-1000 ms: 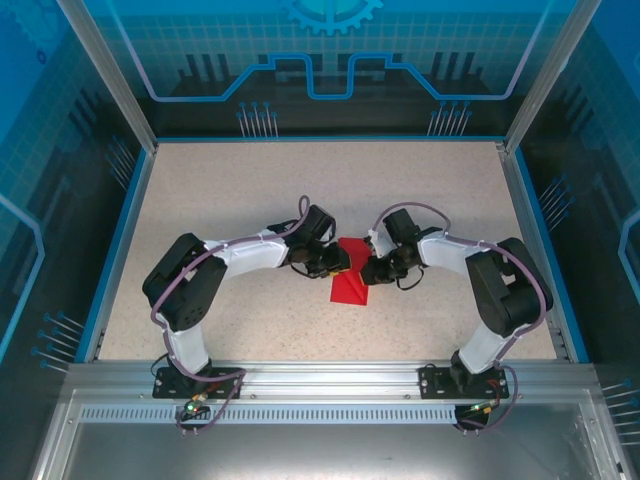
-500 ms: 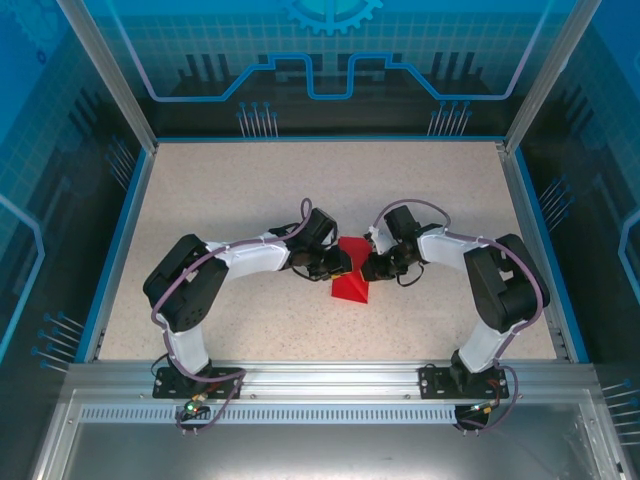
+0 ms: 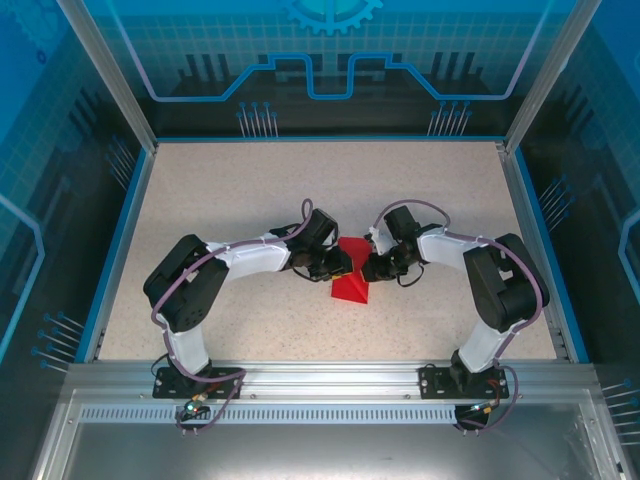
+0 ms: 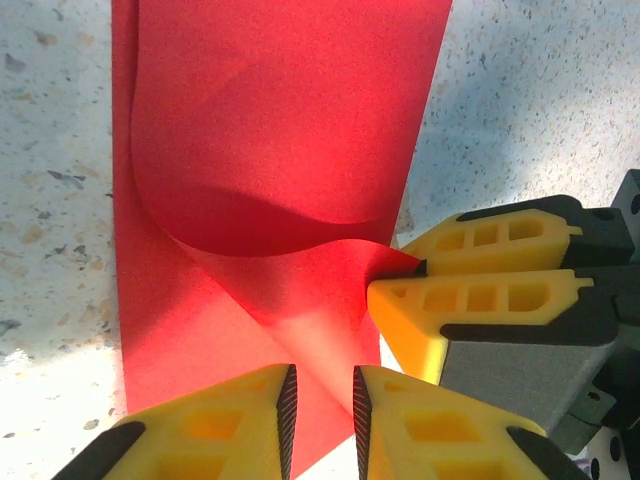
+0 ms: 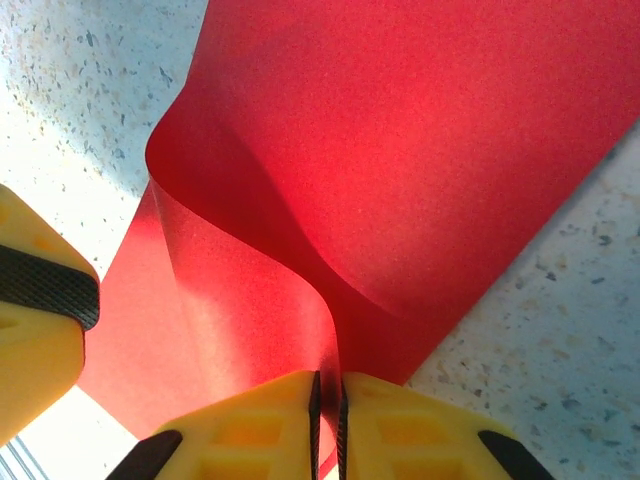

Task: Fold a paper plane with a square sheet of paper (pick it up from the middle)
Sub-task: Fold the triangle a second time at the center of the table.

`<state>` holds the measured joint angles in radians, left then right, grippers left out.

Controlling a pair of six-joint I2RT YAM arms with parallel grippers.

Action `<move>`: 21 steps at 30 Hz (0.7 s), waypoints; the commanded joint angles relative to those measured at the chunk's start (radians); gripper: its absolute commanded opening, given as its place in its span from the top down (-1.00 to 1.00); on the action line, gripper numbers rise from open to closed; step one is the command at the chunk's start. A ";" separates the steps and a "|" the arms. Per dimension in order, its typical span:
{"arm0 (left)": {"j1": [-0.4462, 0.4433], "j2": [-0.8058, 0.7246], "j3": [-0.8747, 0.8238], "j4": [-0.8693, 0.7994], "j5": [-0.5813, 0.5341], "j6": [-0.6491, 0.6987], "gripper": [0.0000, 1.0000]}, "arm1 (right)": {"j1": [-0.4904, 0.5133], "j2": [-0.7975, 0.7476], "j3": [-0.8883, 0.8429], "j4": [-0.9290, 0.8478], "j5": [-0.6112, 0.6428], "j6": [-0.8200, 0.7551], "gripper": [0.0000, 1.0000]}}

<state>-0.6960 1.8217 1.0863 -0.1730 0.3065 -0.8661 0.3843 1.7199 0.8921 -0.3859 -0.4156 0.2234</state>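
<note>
The square sheet of paper (image 3: 350, 286) lay on the table (image 3: 230, 200) between your arms.
Your right gripper (image 5: 328, 400) clenched its lifted flap (curled up); your left gripper (image 4: 320, 412) stood slightly parted over the sheet.

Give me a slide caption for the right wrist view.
Right tool pinches a lifted fold of the thin bright red paper sheet over the speckled tabletop.

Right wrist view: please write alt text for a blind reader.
The yellow-fingered right gripper pinches a raised, curling flap of a thin bright red sheet of paper lying on a pale speckled table. One yellow finger of the left gripper shows at left.
</note>
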 commanded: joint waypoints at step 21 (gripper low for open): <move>-0.010 0.019 0.045 0.021 0.002 -0.021 0.57 | -0.016 0.008 0.005 -0.025 0.001 -0.004 0.77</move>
<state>-0.6979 1.8240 1.1007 -0.1719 0.3065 -0.8669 0.3843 1.7214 0.8921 -0.3927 -0.4007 0.2234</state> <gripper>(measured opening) 0.218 0.116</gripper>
